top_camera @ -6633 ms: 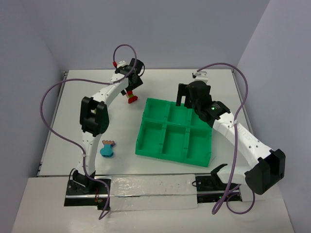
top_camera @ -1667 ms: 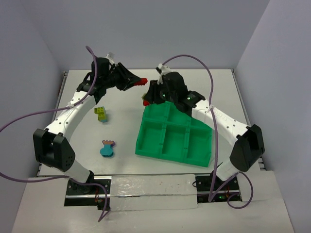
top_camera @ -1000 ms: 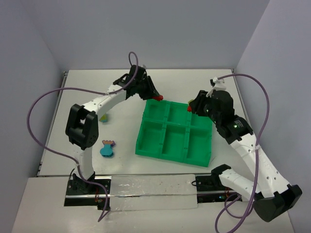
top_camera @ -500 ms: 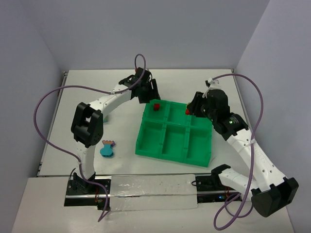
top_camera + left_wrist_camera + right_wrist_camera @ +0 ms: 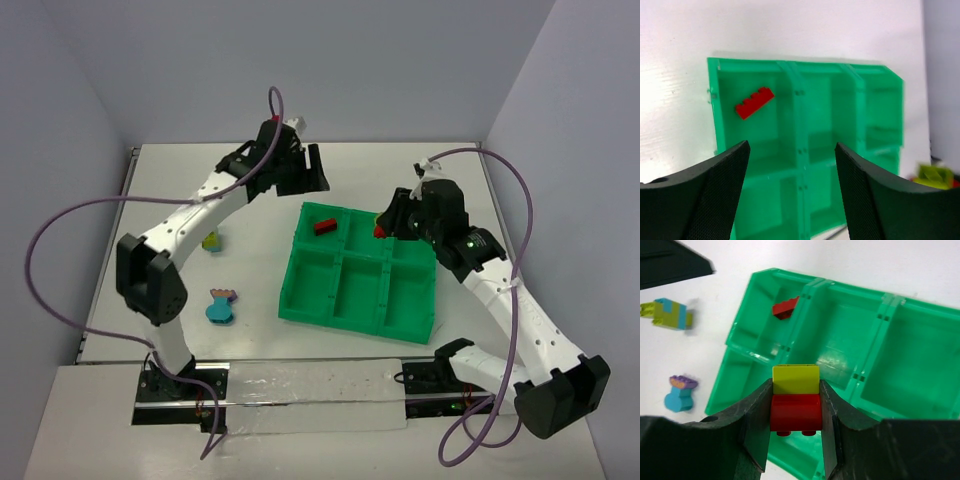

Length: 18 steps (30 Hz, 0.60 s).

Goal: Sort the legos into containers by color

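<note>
Top view: one red lego (image 5: 324, 226) lies in the tray's (image 5: 350, 322) far-left compartment. A yellow-green cluster (image 5: 211, 241) and a blue cluster (image 5: 220, 306) sit unsorted on the table (image 5: 360, 170).

Left wrist: the left end effector (image 5: 791, 147) gapes wide, empty.

Right wrist: the right end effector (image 5: 796, 390) clamps a red-and-yellow stack (image 5: 795, 410) above the tray.

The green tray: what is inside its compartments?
One red brick lies in the far-left compartment. The rest look bare; from above, the right gripper hides part of the far row.

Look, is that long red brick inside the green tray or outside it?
Inside. The red brick lies on the floor of the far-left compartment of the green tray, with walls all around it.
</note>
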Each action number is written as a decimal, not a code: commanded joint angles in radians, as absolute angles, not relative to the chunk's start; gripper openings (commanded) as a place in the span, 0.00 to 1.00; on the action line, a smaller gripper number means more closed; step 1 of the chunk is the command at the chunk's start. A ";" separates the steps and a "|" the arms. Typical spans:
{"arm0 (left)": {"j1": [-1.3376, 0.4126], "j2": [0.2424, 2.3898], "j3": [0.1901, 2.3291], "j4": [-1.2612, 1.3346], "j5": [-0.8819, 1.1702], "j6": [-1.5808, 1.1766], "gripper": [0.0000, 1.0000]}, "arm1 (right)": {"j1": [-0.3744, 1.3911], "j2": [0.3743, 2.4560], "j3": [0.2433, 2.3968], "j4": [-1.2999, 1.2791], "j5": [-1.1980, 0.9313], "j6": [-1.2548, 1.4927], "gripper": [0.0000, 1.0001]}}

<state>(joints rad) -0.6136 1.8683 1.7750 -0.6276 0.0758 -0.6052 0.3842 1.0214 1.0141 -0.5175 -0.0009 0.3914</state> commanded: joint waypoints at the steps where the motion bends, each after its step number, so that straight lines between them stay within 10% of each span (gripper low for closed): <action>1: -0.614 1.659 1.651 -0.465 0.306 -0.495 0.75 | 0.369 1.033 1.074 -0.478 -0.138 0.394 0.00; 18: -0.548 1.439 1.087 0.389 0.812 -1.017 0.76 | 0.244 1.087 0.992 -0.108 -0.638 0.732 0.00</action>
<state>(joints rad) -0.5486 1.4960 1.1307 0.0456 0.7141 -0.8454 0.2502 1.0767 1.0163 -0.2958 -0.5011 0.5958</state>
